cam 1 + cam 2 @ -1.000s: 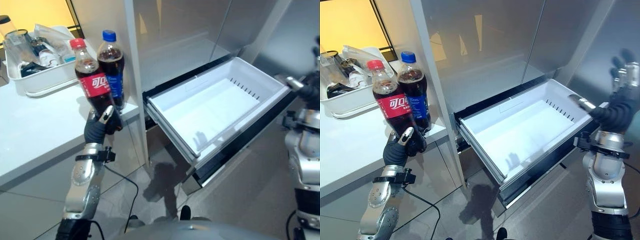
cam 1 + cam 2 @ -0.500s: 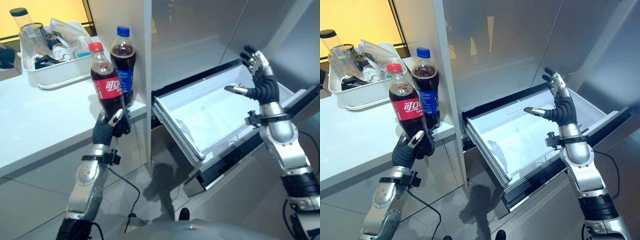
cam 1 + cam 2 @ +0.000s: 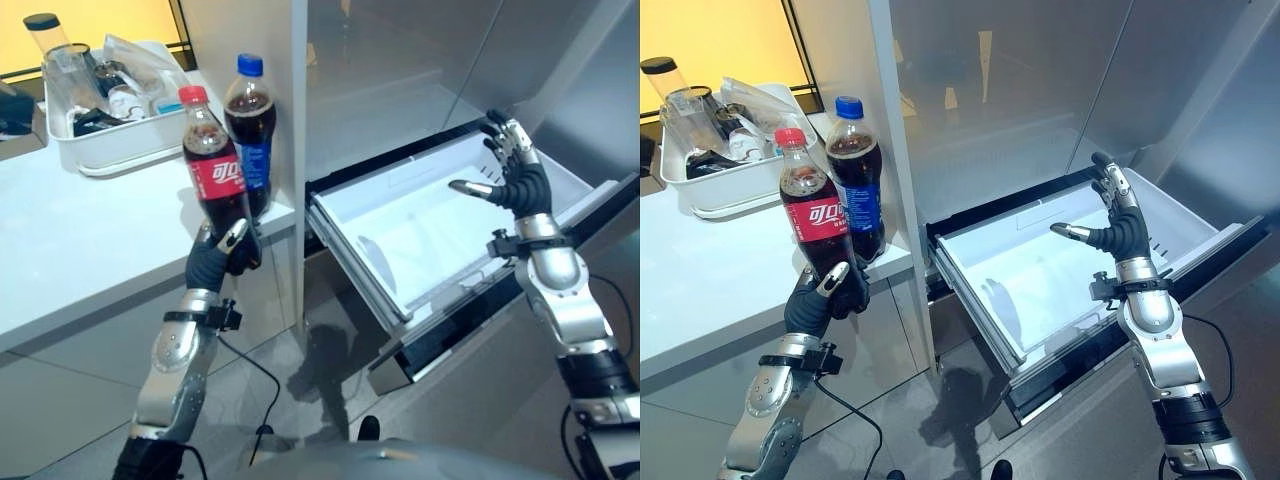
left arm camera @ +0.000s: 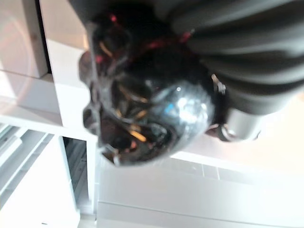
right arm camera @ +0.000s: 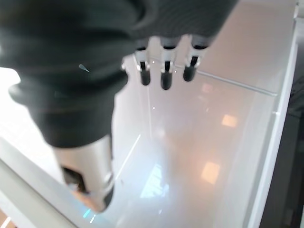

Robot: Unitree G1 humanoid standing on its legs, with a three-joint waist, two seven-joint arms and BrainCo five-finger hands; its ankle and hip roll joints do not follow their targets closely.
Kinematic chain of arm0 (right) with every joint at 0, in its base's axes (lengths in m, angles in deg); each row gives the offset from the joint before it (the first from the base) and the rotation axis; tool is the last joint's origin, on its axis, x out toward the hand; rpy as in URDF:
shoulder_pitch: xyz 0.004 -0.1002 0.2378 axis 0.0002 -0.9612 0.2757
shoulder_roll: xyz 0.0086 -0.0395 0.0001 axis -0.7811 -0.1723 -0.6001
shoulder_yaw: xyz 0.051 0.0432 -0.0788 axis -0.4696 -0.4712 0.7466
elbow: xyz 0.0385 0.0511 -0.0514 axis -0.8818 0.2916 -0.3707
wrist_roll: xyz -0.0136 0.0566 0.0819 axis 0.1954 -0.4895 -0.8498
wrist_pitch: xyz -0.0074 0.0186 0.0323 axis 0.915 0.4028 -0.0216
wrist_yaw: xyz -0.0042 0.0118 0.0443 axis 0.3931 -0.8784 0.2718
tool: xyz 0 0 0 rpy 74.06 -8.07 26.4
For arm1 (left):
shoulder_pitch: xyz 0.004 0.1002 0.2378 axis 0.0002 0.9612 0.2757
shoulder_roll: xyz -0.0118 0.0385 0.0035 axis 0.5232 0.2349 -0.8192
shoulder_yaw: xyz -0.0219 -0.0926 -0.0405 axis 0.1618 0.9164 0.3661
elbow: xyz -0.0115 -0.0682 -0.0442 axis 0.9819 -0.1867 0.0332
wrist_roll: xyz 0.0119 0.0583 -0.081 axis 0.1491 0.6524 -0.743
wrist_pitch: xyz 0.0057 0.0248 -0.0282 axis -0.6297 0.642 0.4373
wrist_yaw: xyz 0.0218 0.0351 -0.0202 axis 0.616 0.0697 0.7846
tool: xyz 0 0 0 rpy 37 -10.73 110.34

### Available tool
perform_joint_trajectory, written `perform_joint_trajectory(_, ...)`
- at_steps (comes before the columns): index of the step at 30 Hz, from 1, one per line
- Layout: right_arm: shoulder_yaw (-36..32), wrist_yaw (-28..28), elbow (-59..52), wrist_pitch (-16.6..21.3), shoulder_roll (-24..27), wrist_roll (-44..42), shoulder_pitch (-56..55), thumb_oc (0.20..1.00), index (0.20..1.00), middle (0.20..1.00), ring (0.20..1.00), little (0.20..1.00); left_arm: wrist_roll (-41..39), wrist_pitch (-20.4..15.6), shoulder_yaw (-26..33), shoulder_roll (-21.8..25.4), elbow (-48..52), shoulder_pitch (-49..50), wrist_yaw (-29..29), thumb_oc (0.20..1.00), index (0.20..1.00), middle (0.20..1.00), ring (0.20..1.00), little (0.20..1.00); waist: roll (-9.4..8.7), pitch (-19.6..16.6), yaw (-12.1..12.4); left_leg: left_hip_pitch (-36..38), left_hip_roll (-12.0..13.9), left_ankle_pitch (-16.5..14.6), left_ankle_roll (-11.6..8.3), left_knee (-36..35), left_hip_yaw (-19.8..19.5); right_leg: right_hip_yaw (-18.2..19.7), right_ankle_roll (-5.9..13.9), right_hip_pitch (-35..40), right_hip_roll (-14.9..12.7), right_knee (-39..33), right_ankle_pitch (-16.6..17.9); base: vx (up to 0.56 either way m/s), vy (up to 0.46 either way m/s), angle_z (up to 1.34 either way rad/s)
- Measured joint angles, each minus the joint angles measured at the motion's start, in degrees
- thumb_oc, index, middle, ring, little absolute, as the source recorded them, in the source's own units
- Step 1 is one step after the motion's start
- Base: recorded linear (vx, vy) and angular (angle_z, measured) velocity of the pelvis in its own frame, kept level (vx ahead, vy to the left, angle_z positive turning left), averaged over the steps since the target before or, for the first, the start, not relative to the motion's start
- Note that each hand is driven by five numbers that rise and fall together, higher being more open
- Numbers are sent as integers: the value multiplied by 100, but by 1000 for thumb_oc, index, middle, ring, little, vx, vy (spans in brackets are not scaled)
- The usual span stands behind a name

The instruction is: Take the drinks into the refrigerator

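My left hand (image 3: 218, 255) is shut on a red-labelled cola bottle (image 3: 212, 172), held upright off the counter's front corner; its dark bottom (image 4: 142, 109) shows close up in the left wrist view. A second cola bottle with a blue cap and label (image 3: 249, 130) stands on the white counter (image 3: 70, 240) just behind it. The refrigerator's white drawer (image 3: 420, 230) is pulled out and has nothing in it. My right hand (image 3: 515, 183) is open, fingers spread, raised over the drawer's right part; its fingers (image 5: 164, 71) hang above the drawer's white floor.
A white tub (image 3: 110, 150) with a jar and clutter sits at the back of the counter. The refrigerator's steel doors (image 3: 420, 60) rise behind the drawer. Grey tiled floor (image 3: 300, 380) lies below the drawer.
My right hand has drifted slightly left and lower over the drawer since half a second ago. A second ago it was off at the far right. The left hand and bottle have held still.
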Motion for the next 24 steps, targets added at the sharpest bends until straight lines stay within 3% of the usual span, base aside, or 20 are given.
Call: perform_joint_trajectory(24,-14,-3,141,0,-214,4,-1,1000,1000,1000,1000,1000,0,0,-1,-6,0,0,0,200,200,200,200,200,3,2,5,0,1,0,0,0,-2,-2,0,1,1,0,0,0,0,0)
